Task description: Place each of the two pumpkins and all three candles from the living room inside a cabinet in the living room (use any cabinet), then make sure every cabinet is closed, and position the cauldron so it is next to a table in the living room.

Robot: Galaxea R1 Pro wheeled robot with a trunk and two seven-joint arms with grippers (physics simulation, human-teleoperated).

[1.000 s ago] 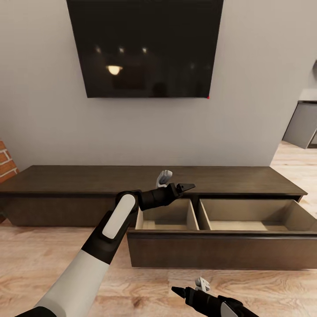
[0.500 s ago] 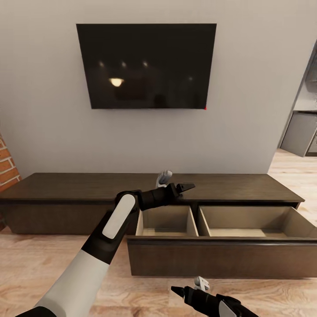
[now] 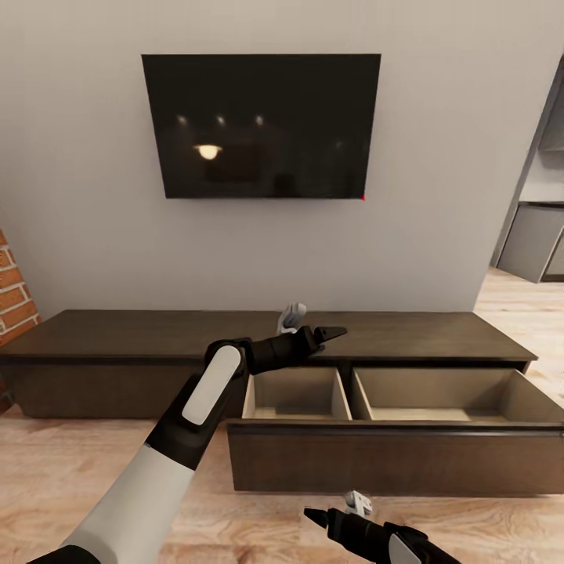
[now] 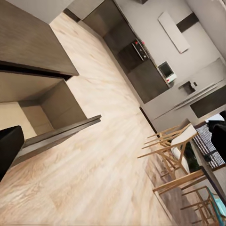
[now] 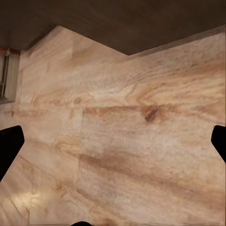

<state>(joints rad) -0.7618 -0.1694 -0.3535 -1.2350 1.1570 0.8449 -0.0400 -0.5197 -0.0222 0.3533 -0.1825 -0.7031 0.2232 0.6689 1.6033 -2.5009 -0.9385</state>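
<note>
The long dark-brown cabinet stands against the wall with its wide drawer pulled out. Both pale beige compartments, the left one and the right one, hold nothing. My left gripper hangs open and empty just above the back of the left compartment; the left wrist view looks along the drawer. Low in front of the drawer, over the floor, my right gripper is open, its fingertips spread wide with nothing between. The pumpkins, candles and cauldron are out of view.
A dark TV hangs on the wall above the cabinet. A brick wall is at the left and grey kitchen cabinets at the right. Wooden chairs stand farther off. Wood floor lies in front of the drawer.
The whole view has drawn back from the cabinet, so the TV and cabinet look smaller and lower. Both arms hold the same pose and the drawer stays open.
</note>
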